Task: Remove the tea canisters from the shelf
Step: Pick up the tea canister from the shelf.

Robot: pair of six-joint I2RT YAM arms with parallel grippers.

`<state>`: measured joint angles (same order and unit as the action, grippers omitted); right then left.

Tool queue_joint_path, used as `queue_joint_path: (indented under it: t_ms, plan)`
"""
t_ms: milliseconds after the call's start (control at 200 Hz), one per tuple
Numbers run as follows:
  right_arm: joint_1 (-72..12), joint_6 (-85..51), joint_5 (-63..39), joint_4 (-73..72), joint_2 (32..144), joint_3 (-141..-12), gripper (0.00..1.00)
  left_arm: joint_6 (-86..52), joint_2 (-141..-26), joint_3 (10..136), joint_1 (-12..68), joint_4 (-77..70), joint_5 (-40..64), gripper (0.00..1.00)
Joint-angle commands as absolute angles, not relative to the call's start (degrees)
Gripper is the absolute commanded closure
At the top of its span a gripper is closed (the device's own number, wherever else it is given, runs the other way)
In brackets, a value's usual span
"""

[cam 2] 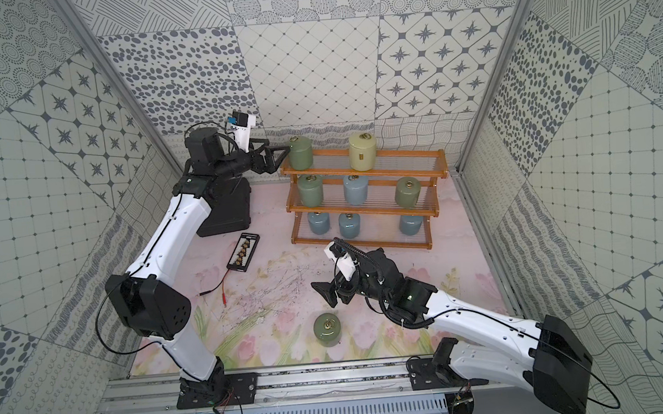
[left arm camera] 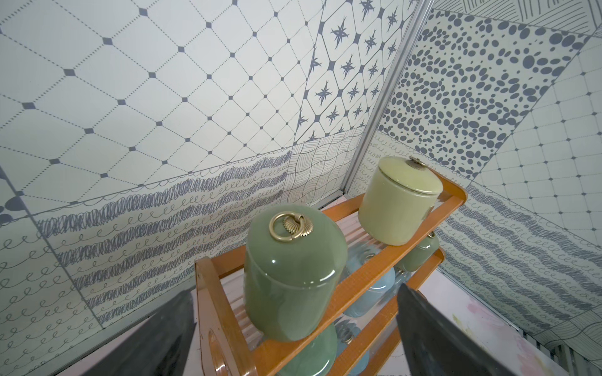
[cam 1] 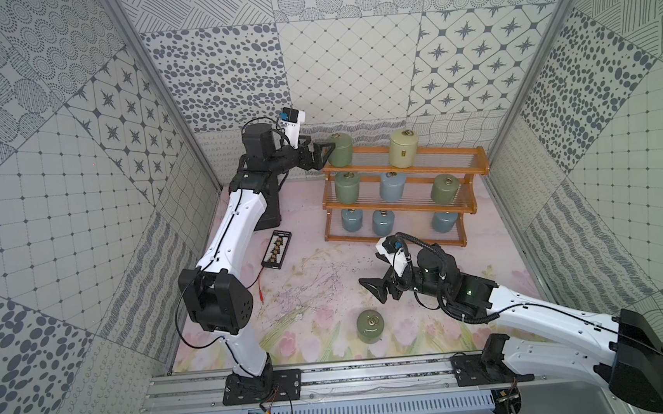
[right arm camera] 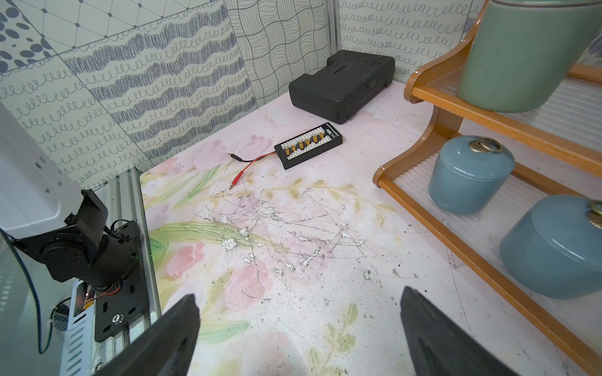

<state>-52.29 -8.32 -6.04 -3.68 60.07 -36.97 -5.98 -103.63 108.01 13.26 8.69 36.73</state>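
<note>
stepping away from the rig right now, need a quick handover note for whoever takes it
Left gripper: open, empty, at the top green canister, not closed on it.
Right gripper: open, empty, above the table.
Done: one loose green canister stands upright on the table.
To do: eight on the shelf: top green canister, cream canister, middle green canisters, middle blue canister, bottom blue canisters.

Walls [cam 1: 351, 73]: pale panels on three sides, patchworked in grey dots, stars, grids and scribbles.
Corner posts [cam 1: 160, 88]: bare aluminium, at both back corners.
Counter [cam 1: 310, 266]: pink floral print, scratched and flaked in the middle.
Front rail [cam 1: 375, 374]: slotted aluminium along the near edge.
Light: even, soft.
</note>
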Motion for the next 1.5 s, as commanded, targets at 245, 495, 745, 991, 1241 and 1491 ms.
queue_joint_path:
  t_ms: [245, 495, 745, 991, 1241, 1491]
  plan:
    - [-52.0, -10.0, -8.0, -6.9, 61.4, -37.0, 0.00, -10.3, -111.4, 114.3, 15.9, 1.5, 41.0, 0.00]
    - [-52.1, -10.5, -8.6, -6.9, 61.1, -36.6, 0.00, -6.0, -114.6, 117.5, 18.5, 3.5, 36.6, 0.00]
    - [-52.1, -10.8, -8.5, -7.1, 60.6, -35.7, 0.00, -2.8, -115.9, 117.7, 20.0, 3.8, 32.0, 0.00]
    - [-52.1, -11.3, -8.5, -7.5, 60.3, -35.1, 0.00, -1.6, -117.8, 119.7, 20.8, 5.4, 29.8, 0.00]
    - [-52.1, -11.6, -8.2, -7.5, 60.0, -34.6, 0.00, -1.2, -119.8, 122.3, 21.7, 6.6, 28.3, 0.00]
    - [-52.1, -11.8, -8.0, -7.4, 59.8, -34.2, 0.00, -1.2, -120.5, 123.1, 22.0, 7.1, 28.8, 0.12]
